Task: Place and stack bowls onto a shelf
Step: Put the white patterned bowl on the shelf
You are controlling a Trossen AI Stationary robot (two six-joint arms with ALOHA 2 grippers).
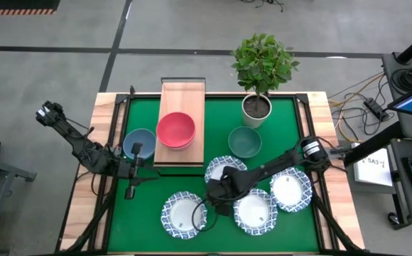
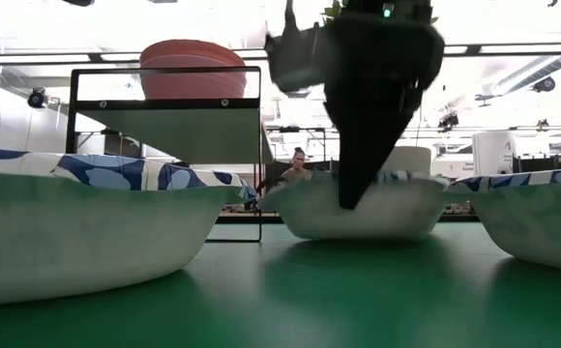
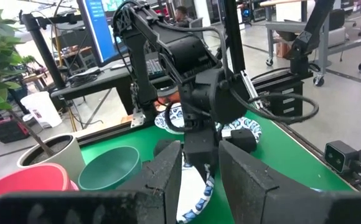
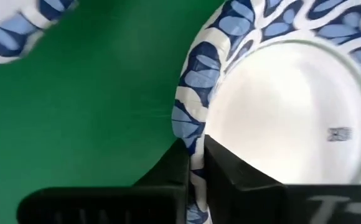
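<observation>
Right gripper (image 4: 196, 163) pinches the patterned bowl (image 4: 286, 118) by its rim, one finger inside, one outside, so it lifts cleanly off the mat (image 1: 142, 213). Shelf (image 1: 182, 96) already carries the red bowl (image 1: 175, 129). Left gripper (image 1: 136, 171) waits slightly parted beside the blue bowl (image 1: 139, 142).

A wooden table (image 1: 327, 114) carried a green mat (image 1: 142, 213). On the mat stood the shelf (image 1: 183, 94) bearing stacked red and pink bowls (image 1: 175, 130), a blue bowl (image 1: 139, 143), a teal bowl (image 1: 244, 141), four blue-rimmed white bowls (image 1: 183, 215) and a potted plant (image 1: 256, 108).
</observation>
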